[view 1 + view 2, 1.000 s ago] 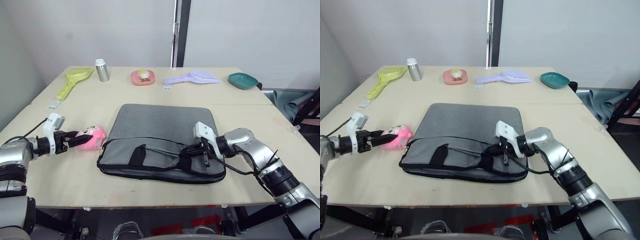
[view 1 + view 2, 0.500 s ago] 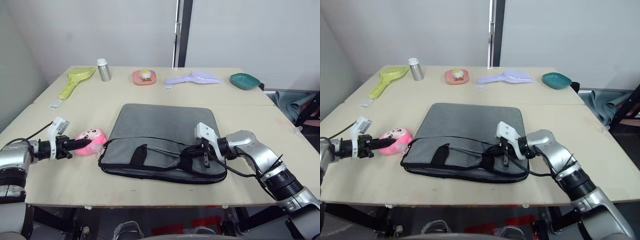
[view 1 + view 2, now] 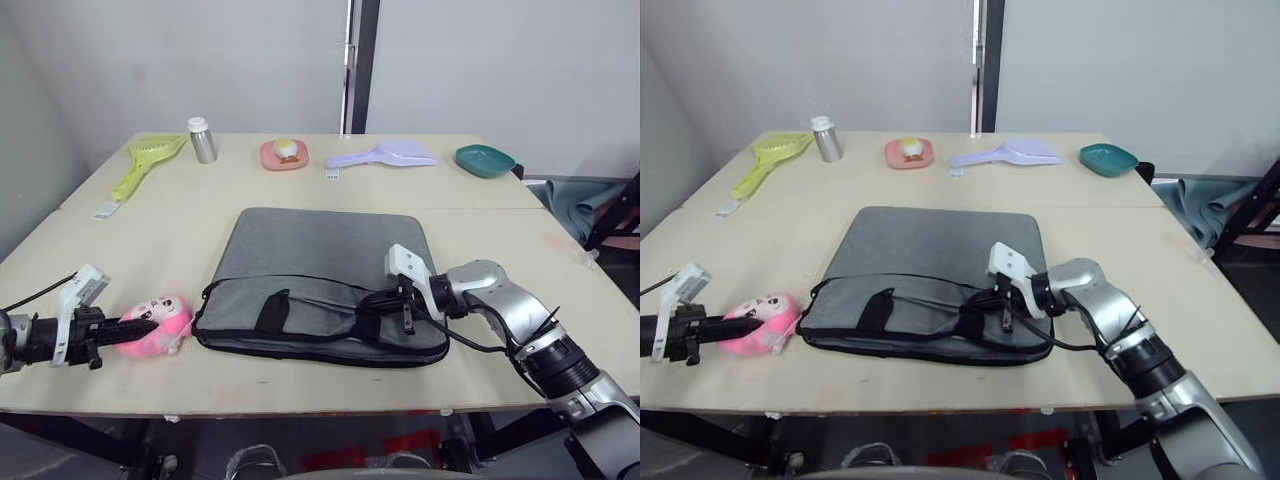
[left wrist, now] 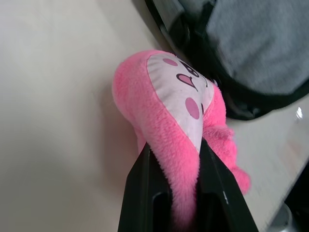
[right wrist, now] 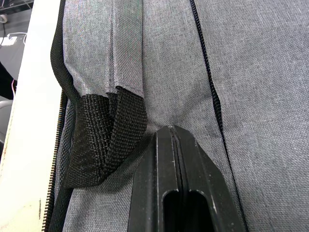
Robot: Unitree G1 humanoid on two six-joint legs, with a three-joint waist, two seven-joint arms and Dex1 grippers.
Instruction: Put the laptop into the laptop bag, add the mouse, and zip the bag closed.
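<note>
Table (image 3: 500,225) carrying one laptop bag (image 3: 325,255), one pink plush toy (image 3: 155,325), and along the far edge one green scoop (image 3: 150,160), one metal bottle (image 3: 203,141), one pink dish (image 3: 285,153), one lilac scoop (image 3: 385,155) and one teal bowl (image 3: 485,160). The grey bag lies flat in the middle of the table, its black strap handles (image 3: 275,310) toward the near edge. The plush toy lies just beside the bag's near left corner.

Left gripper (image 4: 176,164): arm stretched low along the near left edge, fingers (image 4: 145,183) slanting down toward the table and clenched on the plush toy, which bulges up between them. Right gripper (image 5: 174,137): arm bent at the elbow, forearm reaching in from the right edge, fingers pressed together with no gap, tips resting on the bag's grey fabric beside a black strap handle near the bag's near right corner.
</note>
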